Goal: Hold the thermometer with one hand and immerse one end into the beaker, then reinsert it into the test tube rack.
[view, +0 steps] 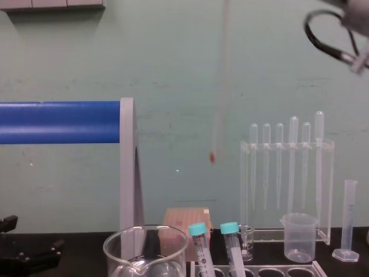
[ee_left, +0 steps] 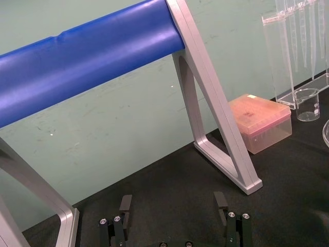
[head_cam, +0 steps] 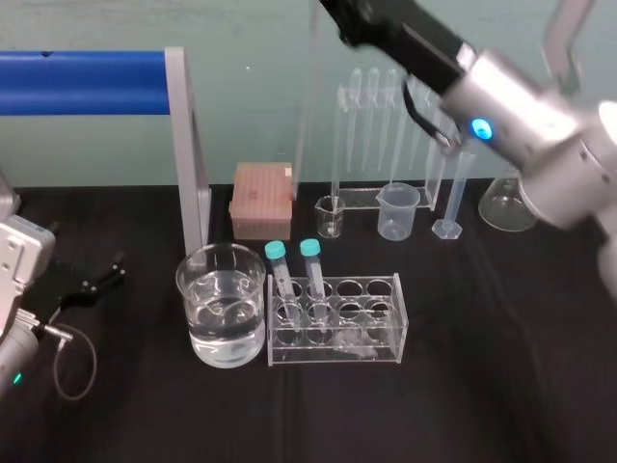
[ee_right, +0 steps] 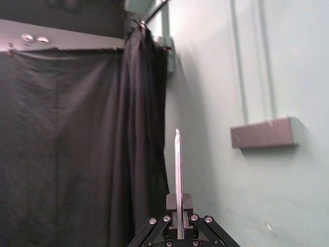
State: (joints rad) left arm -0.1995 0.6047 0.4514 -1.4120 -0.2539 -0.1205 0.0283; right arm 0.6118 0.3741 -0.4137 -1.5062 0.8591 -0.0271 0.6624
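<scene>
right claw gripped the thermometer high in the upper middle, left claw sat open at far left, a crooked descent could've cracked it on the beaker rim

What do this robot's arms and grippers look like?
The right arm is a fat silver cylinder with a glowing blue ring and a looped black cable. The right gripper is slim and black, with silver screws. The left arm is pale grey, trailing a grey cable; the left gripper is black too.
</scene>
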